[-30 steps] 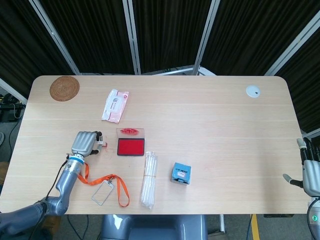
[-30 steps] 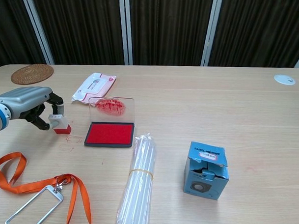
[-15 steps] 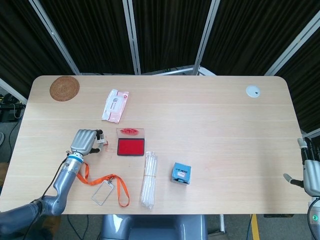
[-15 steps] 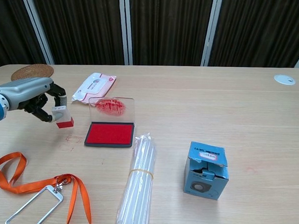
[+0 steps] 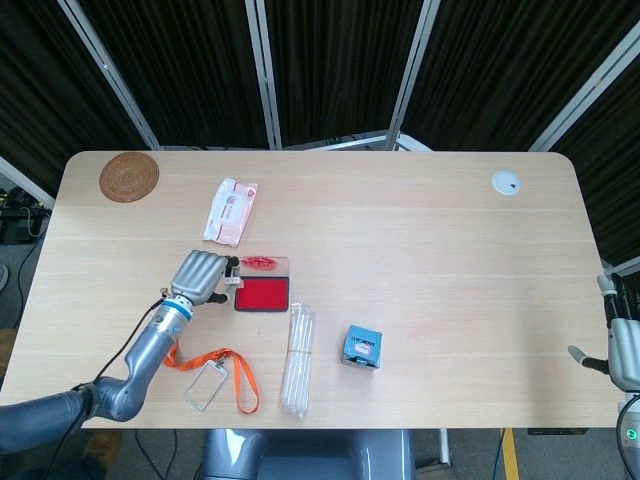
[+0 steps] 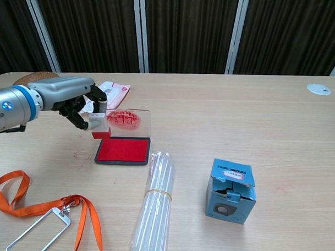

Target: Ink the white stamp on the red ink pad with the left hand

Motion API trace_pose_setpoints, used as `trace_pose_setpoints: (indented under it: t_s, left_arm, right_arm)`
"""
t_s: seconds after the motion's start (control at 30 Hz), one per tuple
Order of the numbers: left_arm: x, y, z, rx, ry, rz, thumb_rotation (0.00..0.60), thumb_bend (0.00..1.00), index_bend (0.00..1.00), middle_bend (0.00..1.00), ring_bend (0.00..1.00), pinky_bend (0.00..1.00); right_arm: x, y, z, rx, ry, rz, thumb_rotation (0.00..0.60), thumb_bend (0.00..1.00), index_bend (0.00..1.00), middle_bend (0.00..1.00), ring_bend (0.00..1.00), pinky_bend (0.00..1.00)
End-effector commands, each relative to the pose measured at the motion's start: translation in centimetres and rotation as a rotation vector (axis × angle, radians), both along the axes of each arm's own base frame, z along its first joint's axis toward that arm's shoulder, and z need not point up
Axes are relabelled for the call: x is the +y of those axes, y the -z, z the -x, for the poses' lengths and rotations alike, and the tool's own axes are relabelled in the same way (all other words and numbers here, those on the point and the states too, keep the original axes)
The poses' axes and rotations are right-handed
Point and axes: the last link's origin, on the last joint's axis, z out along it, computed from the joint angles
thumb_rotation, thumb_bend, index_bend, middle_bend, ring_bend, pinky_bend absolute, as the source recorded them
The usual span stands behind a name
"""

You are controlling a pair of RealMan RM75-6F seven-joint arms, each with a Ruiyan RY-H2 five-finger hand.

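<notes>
Left robot hand (image 6: 83, 103) pinches the white stamp (image 6: 99, 125) in the air just over the left edge of the red ink pad (image 6: 123, 150), so picking up is done and pressing down is left.

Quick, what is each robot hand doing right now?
Left hand: holding the white stamp above the red ink pad's left edge.
Right hand: at the table's edge, holding nothing visible; it is open.
</notes>
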Motion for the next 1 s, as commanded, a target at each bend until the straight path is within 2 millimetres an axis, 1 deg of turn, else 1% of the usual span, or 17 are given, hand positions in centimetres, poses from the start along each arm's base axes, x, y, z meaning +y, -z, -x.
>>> trace_pose_setpoints:
  t_s: [0.03,0.33,1.0]
  left_arm:
    - [0.3,1.2,-0.8,-0.008,-0.005,0.017,0.6,0.44,0.58,0.53,0.8,0.78]
    - [0.7,2.2,-1.1,0.007,-0.015,0.005,0.6,0.44,0.59,0.53,0.8,0.78]
    - [0.5,4.6,-0.7,0.002,-0.031,0.047,0.6,0.44,0.6,0.53,0.8,0.78]
  right_arm:
    - [0.0,0.0,0.0,0.0,0.0,0.002,0.6,0.0,0.0,0.0,0.0,0.0]
    - [0.0,-0.2,0.5,0.002,0.016,0.006,0.6,0.0,0.0,0.0,0.0,0.0]
    - [-0.3,-0.2,0.8,-0.005,0.029,0.003,0.6,0.0,0.0,0.0,0.0,0.0]
